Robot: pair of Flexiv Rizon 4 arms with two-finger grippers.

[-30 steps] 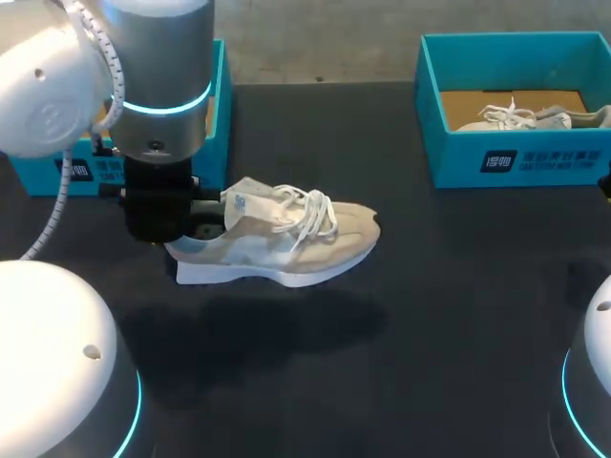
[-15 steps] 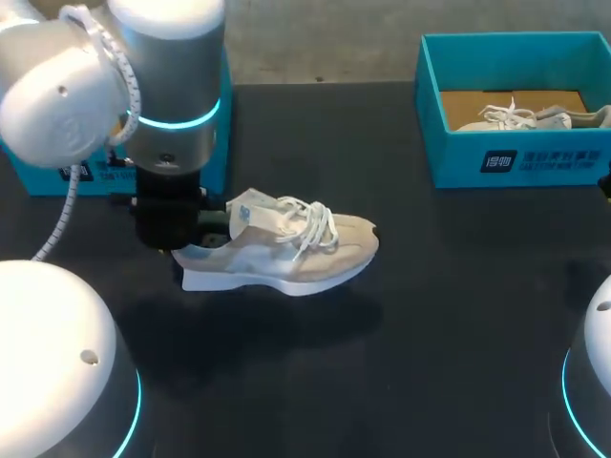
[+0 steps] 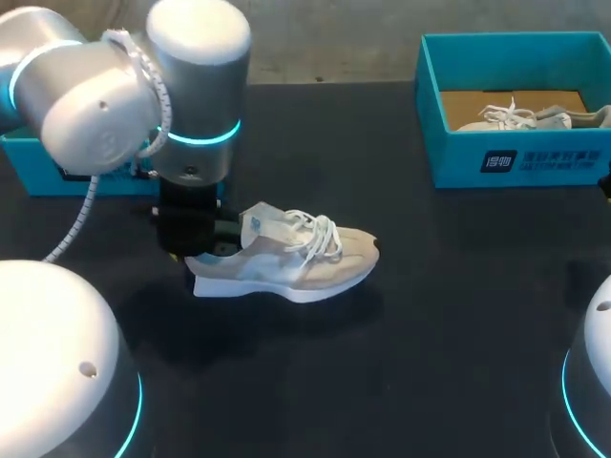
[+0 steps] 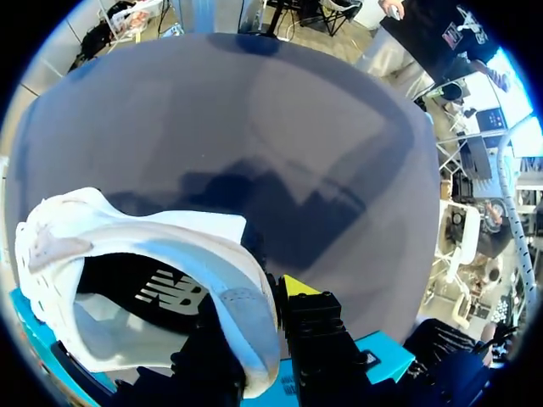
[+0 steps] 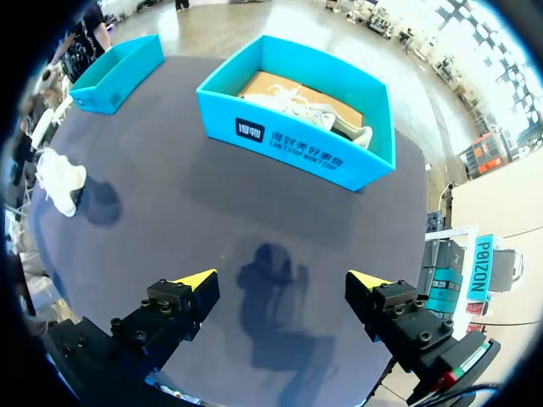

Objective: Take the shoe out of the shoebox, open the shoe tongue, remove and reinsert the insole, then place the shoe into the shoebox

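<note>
A: Shoe (image 3: 296, 260) and left end effector (image 3: 215, 243) have shifted right, now left of frame centre.
B: Grip?
A: Clamped on the heel; toe points frame-right. Right end effector (image 5: 284, 284) hangs wide and empty, well apart.

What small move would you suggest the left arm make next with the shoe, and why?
Probably lower the shoe onto the table. The left gripper pinches its heel collar, its shadow suggests it hangs above the surface, and the right gripper is open and far off, so setting it down seems needed before working the tongue.
</note>
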